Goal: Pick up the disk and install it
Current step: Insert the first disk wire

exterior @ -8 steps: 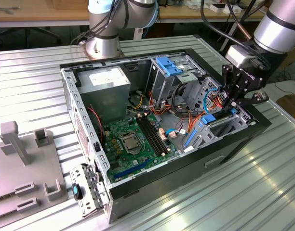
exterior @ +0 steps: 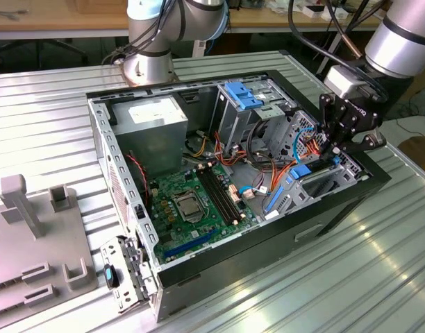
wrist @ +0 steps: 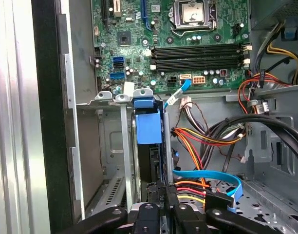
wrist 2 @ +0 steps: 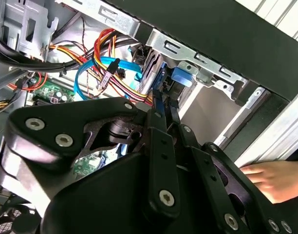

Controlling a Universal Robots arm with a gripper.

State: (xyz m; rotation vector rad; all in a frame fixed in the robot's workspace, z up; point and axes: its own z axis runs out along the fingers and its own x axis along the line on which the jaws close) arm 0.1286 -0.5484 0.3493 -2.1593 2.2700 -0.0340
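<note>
The disk (wrist: 149, 127) stands on edge in the drive bay at the open computer case's corner, at the exterior view's right. Its blue plastic frame (wrist 2: 181, 78) and thin silver edge show in both wrist views, between the bay's metal rails. My gripper (exterior: 333, 148) hangs straight above that bay. Its black fingers (wrist: 164, 189) are drawn close together on the disk's upper edge. In the second wrist view the gripper (wrist 2: 163, 111) closes on the disk's blue-framed edge. The lower part of the disk is hidden inside the bay.
Orange, yellow and blue cables (wrist: 202, 136) run close beside the bay. The green motherboard (exterior: 192, 201), a grey power supply box (exterior: 154, 118) and a drive cage with blue clips (exterior: 247, 94) fill the case. A person's hand (wrist 2: 271, 178) rests outside the case wall. A grey fixture (exterior: 32, 236) lies left.
</note>
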